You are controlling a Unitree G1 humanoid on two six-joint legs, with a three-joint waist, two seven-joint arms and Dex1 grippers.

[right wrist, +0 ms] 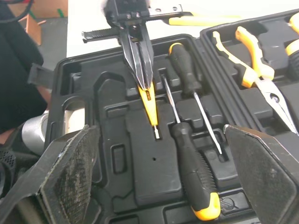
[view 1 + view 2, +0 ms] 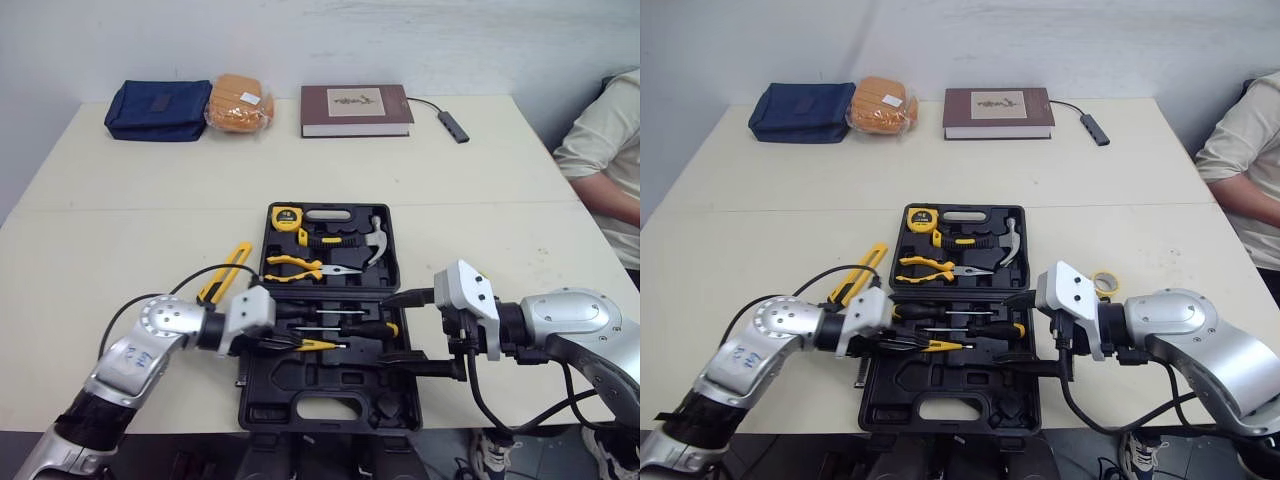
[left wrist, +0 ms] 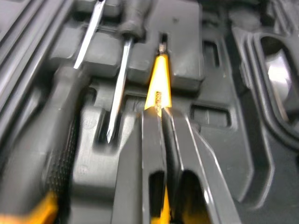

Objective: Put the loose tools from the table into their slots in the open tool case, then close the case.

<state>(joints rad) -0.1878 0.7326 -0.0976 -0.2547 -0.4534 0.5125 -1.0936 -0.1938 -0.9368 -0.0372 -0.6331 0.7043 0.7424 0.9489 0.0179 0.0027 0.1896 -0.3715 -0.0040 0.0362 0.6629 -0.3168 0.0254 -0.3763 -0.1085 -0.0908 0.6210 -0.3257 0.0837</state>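
The black tool case (image 2: 330, 400) lies open at the table's front edge. My left gripper (image 2: 292, 343) is shut on a small yellow tool (image 3: 158, 84), whose tip lies low over a slot in the case's near half, beside two black-handled screwdrivers (image 1: 187, 140). My right gripper (image 2: 405, 328) stands open at the case's right side, with nothing between its pads (image 1: 70, 177). The far half holds a tape measure (image 2: 287, 217), pliers (image 2: 300, 266) and a hammer (image 2: 375, 240). A yellow utility knife (image 2: 225, 272) lies loose left of the case. A small tape roll (image 2: 1105, 282) lies to its right.
At the table's far edge are a blue pouch (image 2: 158, 110), an orange bag (image 2: 240, 103), a brown book (image 2: 355, 110) and a cabled grey hub (image 2: 452, 125). A person's arm (image 2: 610, 150) rests at the right edge.
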